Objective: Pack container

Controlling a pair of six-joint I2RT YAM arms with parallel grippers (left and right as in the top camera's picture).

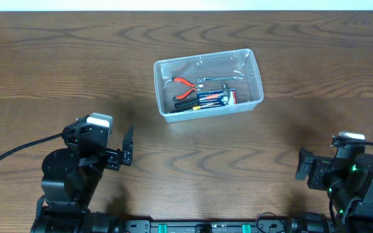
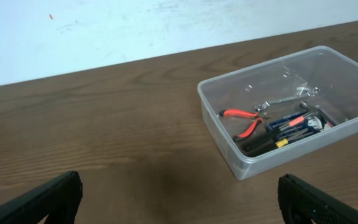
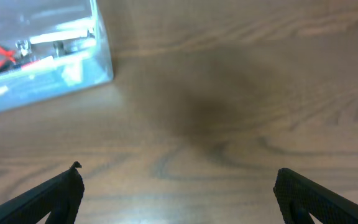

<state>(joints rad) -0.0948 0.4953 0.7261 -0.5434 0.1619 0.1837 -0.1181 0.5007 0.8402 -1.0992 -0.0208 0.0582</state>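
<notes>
The clear plastic container (image 1: 162, 88) stands at the middle of the wooden table. Inside lie red-handled pliers (image 1: 183, 83), a silver wrench (image 1: 220, 77) and a blue drill-bit case (image 1: 212, 98) with dark-handled tools. My left gripper (image 1: 127, 145) is open and empty, high at the front left, well short of the tub. My right gripper (image 1: 303, 164) is open and empty at the front right. The left wrist view shows the container (image 2: 219, 127) with the pliers (image 2: 244, 118) ahead to the right. The right wrist view shows the container's corner (image 3: 98, 62) at the top left.
Brown wood-grain table (image 1: 57, 65) runs to a white wall at the far edge (image 2: 104, 25). A black cable trails from the left arm's wrist. Bare wood lies under both grippers (image 2: 179, 193) (image 3: 179, 186).
</notes>
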